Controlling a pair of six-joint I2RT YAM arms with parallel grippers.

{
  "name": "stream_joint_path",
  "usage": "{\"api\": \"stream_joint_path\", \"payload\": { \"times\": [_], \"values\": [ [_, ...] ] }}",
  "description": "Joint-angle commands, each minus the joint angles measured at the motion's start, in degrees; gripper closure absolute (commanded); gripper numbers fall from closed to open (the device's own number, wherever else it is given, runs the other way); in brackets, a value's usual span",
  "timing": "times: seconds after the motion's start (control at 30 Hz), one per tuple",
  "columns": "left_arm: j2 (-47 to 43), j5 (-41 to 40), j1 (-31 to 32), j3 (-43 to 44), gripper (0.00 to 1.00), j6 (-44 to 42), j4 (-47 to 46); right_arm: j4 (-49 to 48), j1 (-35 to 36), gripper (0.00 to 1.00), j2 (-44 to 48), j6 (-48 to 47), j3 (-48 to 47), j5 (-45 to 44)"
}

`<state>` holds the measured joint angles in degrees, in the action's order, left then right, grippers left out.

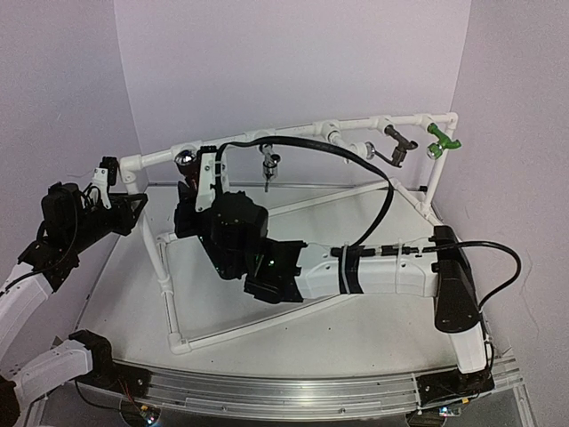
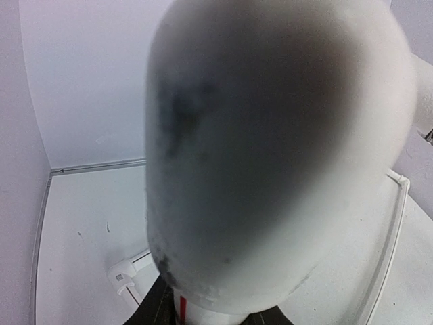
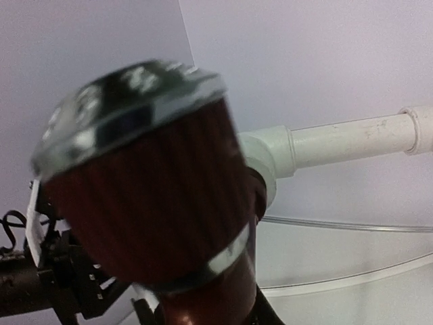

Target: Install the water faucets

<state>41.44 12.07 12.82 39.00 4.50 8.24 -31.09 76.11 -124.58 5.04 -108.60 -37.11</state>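
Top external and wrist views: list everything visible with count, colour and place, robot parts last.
PVC pipe frame: one, white, standing on the table.
green faucet: one, right end of top rail.
dark bronze faucet: one, just left of the green one.
chrome faucet: one, hanging mid-rail.
dark red air filter: one, chrome cap, left part of rail.
table: one, white.
left gripper: at rail's left end.
right gripper: at the dark red air filter.

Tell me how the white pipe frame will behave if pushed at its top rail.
The pipe frame probably feels light for its size, being thin plastic-looking tube. It seems to stand loose on the table, no clamp showing, so a push may slide or rock it. The long top rail may flex slightly mid-span.
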Motion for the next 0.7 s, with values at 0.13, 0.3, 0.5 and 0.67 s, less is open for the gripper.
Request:
{"api": "stream_joint_path", "payload": {
  "times": [0.13,0.3,0.5,0.67],
  "values": [
    [0.96,6.78,1.4,-0.32,0.99,6.11,8.25,-6.03,0.58,0.27,12.17,-8.41,13.01,16.98],
    [1.16,7.17,1.34,-0.16,0.99,6.03,8.28,4.11,3.22,0.1,17.15,-22.01,15.29,14.76],
    [0.83,7.0,1.3,-0.25,0.99,6.01,8.28,10.22,3.52,0.1,16.64,-23.29,9.98,8.78],
    [0.58,7.08,1.25,-0.41,0.99,6.13,8.28,7.32,3.49,0.12,10.31,-24.17,2.11,2.81]
  ]
}}
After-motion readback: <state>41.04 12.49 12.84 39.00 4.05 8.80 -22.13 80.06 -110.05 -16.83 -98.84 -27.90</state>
